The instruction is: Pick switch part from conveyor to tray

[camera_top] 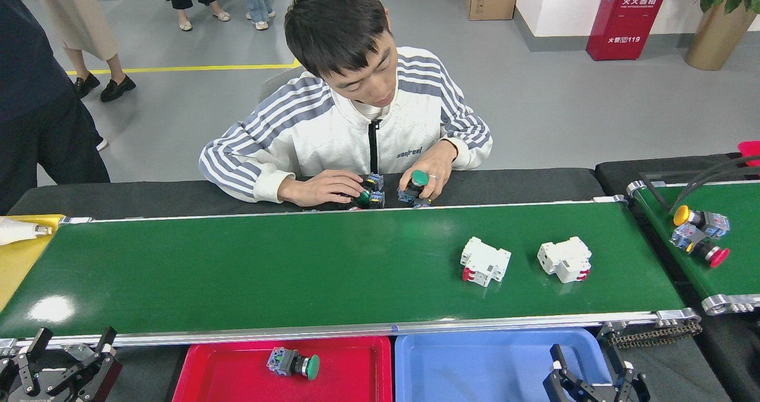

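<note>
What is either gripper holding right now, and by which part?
Nothing: left gripper and right gripper are both open and empty.

The left two-thirds of the conveyor (237, 271) lies bare and open to reach. Two white breakers (485, 262) (564, 259) sit near each other on its right part. A person's hands (323, 187) crowd the far rail. The red tray (350, 372) holds one switch (293, 363); the blue tray (475, 366) is clear.
</note>
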